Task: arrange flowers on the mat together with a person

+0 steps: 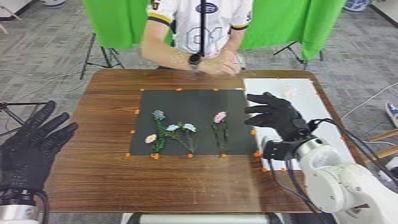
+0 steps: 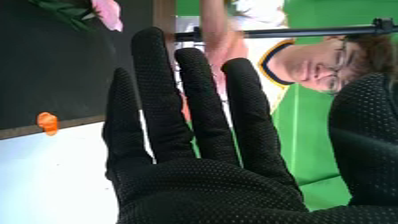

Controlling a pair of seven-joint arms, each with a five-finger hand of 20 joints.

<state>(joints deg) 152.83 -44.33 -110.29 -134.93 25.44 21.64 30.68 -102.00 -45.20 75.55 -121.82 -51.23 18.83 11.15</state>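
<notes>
Across the brown table (image 1: 93,170), a clear path should be left over the dark mat (image 1: 191,100), so that nothing laid there is brushed. The white sheet (image 1: 315,130) lies along its right side, and over this the right hand (image 1: 277,120) is held with fingers extended and nothing grasped. The left hand (image 1: 31,155) is likewise spread wide and empty, at the left edge. The step in hand is judged to be the placing or straightening of blooms; for this, a slow approach from above and a light pinch on the stem would be best. On the mat, the blue flower (image 1: 159,115), pale blue flowers (image 1: 181,128) and cream flower (image 1: 150,138) are grouped at the left, their greenery easily snagged. The pink flower (image 1: 219,117) lies to their right, so its petals should be spared and the orange markers (image 1: 156,156) left undisturbed.
</notes>
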